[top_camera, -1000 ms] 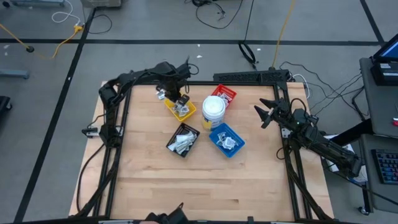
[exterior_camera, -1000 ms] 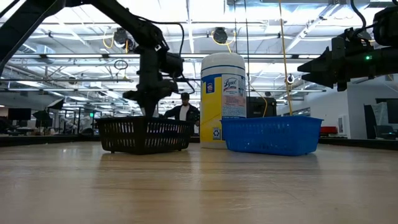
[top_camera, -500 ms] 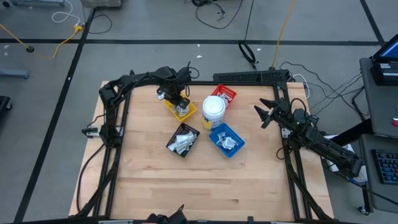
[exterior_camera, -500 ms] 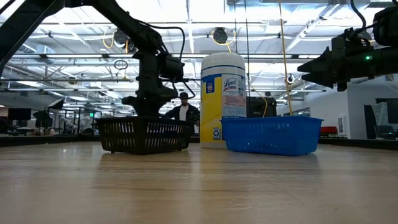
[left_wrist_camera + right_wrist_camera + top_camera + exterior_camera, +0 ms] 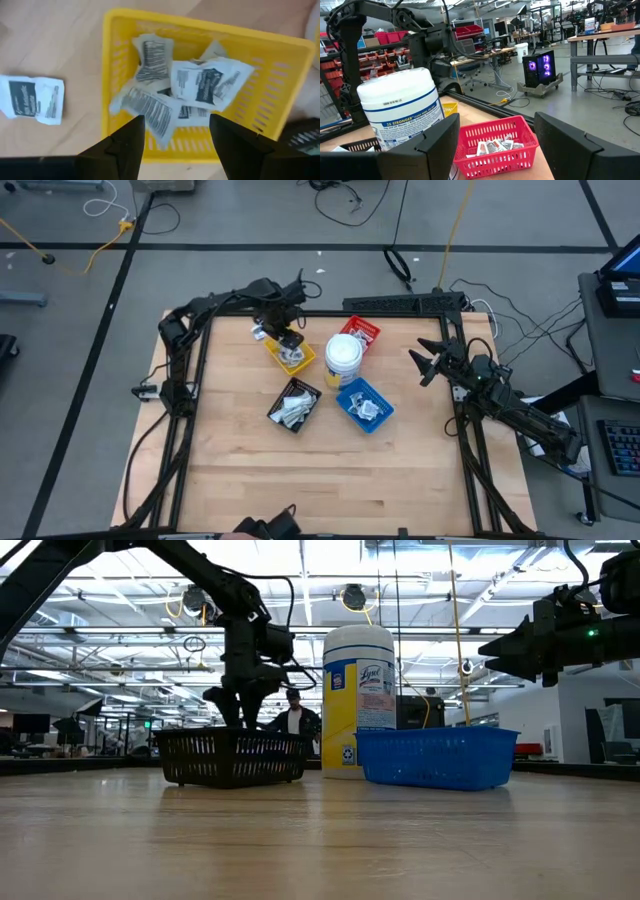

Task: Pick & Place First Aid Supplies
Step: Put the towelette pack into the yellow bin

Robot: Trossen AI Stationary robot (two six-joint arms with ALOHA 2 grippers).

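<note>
- High view: the left gripper (image 5: 287, 343) is hovering over the yellow tray (image 5: 291, 355) at the far left of the table (image 5: 240, 470), and the first aid packets (image 5: 293, 359) are lying inside that tray. More packets are filling the black tray (image 5: 294, 405), the blue tray (image 5: 365, 404) and the red tray (image 5: 361, 332), which are ringing the white tub (image 5: 343, 354). One stray packet (image 5: 259, 332) is lying on the wood just beside the yellow tray. The right gripper (image 5: 424, 361) is waiting near the table's right edge, well apart from the trays.
- Low view: the left gripper (image 5: 240, 700) is hanging behind the black tray (image 5: 233, 757) with its fingers spread; nothing is showing between them. The tub (image 5: 359, 700) is standing upright beside the blue tray (image 5: 436, 757). The right gripper (image 5: 500, 648) is hanging high, clear of everything.
- Left wrist view: the two dark fingers (image 5: 131, 142) are standing apart and holding nothing, directly above the yellow tray (image 5: 113, 75). Packets (image 5: 206, 85) are overlapping loosely and lying crumpled in it; the stray packet (image 5: 32, 98) is lying flat on the table outside.
- Right wrist view: the right fingers (image 5: 440, 142) are standing apart and empty, facing the tub (image 5: 402, 107) and the red tray (image 5: 496, 147) with its packets (image 5: 492, 145).
- Handling, as a judgement: the packets are probably light, thin and flexible, with slick wrappers; pinching a raised edge or corner is likely working better than pressing on a flat face, and neighbours may be lifting along.
</note>
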